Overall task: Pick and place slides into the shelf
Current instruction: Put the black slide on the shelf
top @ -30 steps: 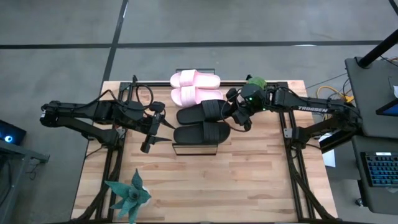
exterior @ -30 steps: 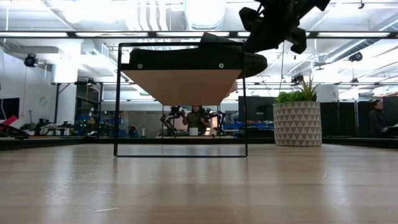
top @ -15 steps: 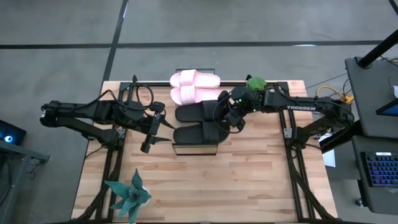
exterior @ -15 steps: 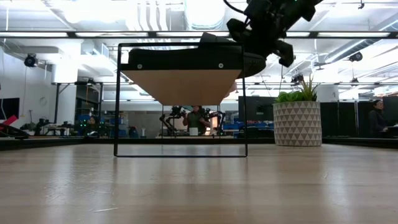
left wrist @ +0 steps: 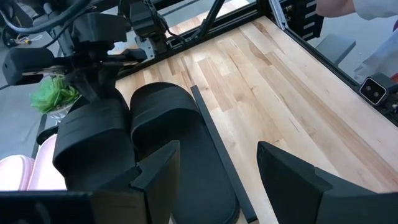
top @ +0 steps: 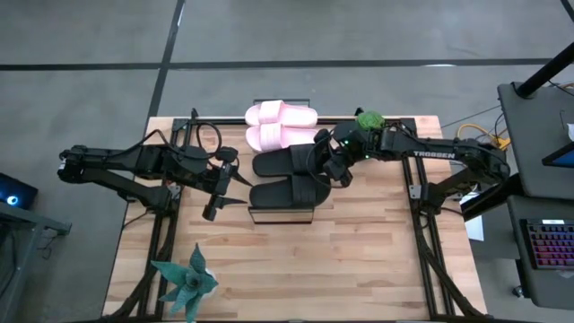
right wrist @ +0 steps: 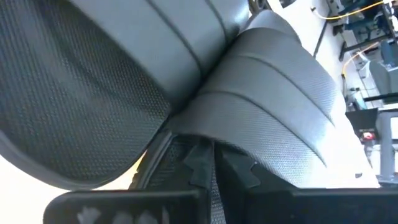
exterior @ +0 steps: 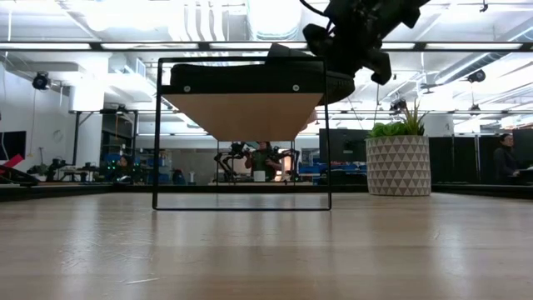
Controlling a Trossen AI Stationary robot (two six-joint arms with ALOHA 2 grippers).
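Note:
Four slides lie side by side, soles down, on the shelf's (top: 282, 214) plank top: two pink ones (top: 279, 125) on the far side, then the far black slide (top: 285, 162) and the near black slide (top: 287, 192). My right gripper (top: 334, 170) is shut at the right-hand ends of the two black slides, where they meet. In the low view it (exterior: 354, 37) hangs over the shelf's (exterior: 246, 112) right end. My left gripper (top: 215, 194) hovers open just left of the shelf; its wrist view looks along the near black slide (left wrist: 177, 134). My right gripper has its shut fingers (right wrist: 200, 163) against the right-hand end of the black slides, at the seam between the far one (right wrist: 93, 81) and the near one (right wrist: 273, 118). It comes slanting down from the table's right. Both slides lie flat on the shelf.
A potted green plant (top: 368, 119) stands just beyond my right arm, near the table's far edge, and shows in the low view as a patterned pot (exterior: 398, 164). A teal artificial succulent (top: 186, 282) sits at the near left corner. Bare wooden tabletop (top: 341, 260) lies in front of the shelf.
My right gripper has moved toward the table's left and slightly down, from beside the shelf's right end onto the black slides' right-hand ends. The near black slide's right end has been nudged a little to the left.

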